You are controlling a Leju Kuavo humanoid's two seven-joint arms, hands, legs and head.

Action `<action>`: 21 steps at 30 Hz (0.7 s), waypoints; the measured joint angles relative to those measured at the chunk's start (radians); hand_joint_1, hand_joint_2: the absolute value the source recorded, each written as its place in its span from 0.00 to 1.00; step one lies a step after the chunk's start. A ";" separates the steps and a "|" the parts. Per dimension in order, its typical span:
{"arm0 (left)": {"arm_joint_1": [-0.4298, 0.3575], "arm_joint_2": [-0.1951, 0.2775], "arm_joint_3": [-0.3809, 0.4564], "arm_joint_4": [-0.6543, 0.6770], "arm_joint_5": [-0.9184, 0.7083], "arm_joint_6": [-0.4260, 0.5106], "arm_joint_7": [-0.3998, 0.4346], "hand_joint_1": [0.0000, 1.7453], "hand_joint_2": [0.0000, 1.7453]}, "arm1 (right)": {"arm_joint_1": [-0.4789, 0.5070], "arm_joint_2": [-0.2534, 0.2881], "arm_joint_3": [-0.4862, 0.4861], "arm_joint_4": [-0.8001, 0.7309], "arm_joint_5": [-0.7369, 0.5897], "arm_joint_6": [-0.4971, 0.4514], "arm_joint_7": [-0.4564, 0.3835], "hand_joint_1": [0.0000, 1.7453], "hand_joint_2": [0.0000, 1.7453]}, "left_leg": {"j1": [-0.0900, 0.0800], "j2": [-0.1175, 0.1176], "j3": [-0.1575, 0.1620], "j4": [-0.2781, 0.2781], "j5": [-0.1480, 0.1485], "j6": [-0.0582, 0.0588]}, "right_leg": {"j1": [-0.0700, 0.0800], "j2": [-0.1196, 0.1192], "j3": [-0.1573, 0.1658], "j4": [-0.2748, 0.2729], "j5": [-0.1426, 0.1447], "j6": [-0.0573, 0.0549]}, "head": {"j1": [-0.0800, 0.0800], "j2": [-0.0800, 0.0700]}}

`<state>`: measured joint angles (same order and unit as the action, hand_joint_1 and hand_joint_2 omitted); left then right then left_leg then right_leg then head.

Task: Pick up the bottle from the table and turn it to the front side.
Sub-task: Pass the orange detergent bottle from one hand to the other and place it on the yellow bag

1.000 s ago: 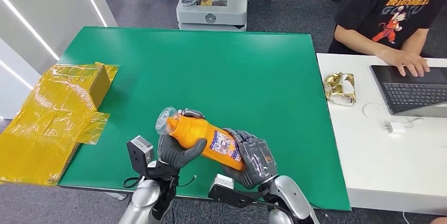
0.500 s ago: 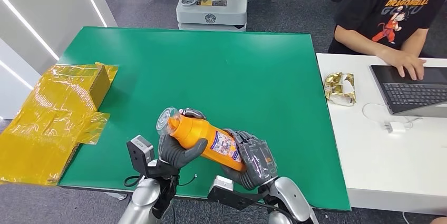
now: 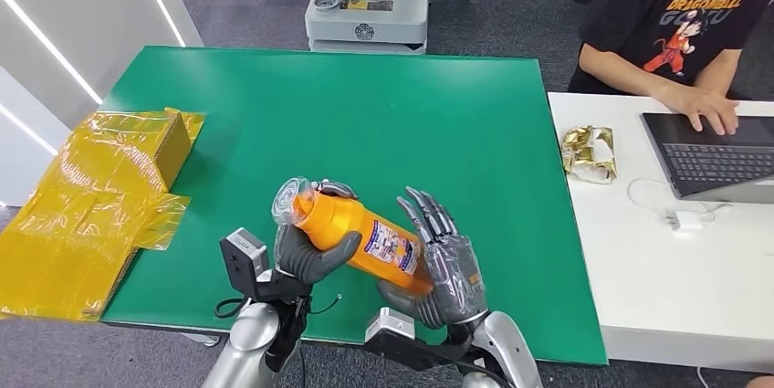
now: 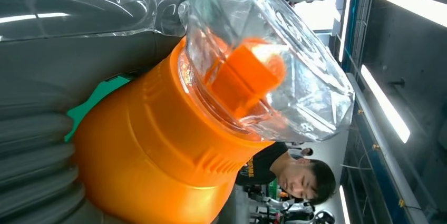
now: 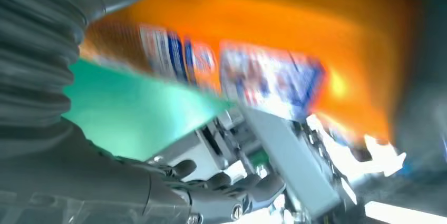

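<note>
An orange bottle (image 3: 365, 233) with a clear cap (image 3: 290, 201) and a printed label lies tilted above the near edge of the green table (image 3: 365, 105). My left hand (image 3: 306, 260) grips it just below the cap. My right hand (image 3: 443, 265) is at the bottle's base, fingers straightened and spread away from it and thumb under it. The left wrist view shows the orange shoulder (image 4: 153, 150) and the clear cap (image 4: 269, 60) up close. The right wrist view is blurred, with the labelled side of the bottle (image 5: 274, 50) above the green surface.
A box wrapped in yellow film (image 3: 119, 155) lies at the table's left edge. To the right stands a white table (image 3: 657, 269) with a gold wrapper (image 3: 589, 151) and a laptop (image 3: 721, 155), where a person (image 3: 680, 23) is typing. A grey machine base (image 3: 365, 5) stands beyond the far edge.
My right hand's fingers have opened off the bottle and now point up. The left hand keeps its grip, and the bottle has risen slightly.
</note>
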<state>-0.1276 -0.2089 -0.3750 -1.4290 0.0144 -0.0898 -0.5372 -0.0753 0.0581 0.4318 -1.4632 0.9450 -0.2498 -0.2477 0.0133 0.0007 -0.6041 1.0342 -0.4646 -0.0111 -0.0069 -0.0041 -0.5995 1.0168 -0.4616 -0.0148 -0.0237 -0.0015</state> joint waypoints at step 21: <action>-0.059 0.092 0.074 -0.078 -0.281 0.285 -0.017 1.00 1.00 | 0.048 0.052 0.040 -0.144 -0.406 -0.297 -0.222 0.00 1.00 | 0.000 0.000 0.000 0.000 0.000 0.000 | 0.000 0.000 0.000 0.000 0.000 0.000 | 0.000 0.000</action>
<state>-0.1863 -0.1165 -0.3014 -1.5074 -0.2663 0.1949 -0.5542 -0.0277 0.1101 0.4714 -1.6075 0.5391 -0.5469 -0.4694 0.0136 0.0010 -0.6038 1.0337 -0.4642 -0.0110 -0.0067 -0.0038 -0.5994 1.0172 -0.4615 -0.0150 -0.0237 -0.0015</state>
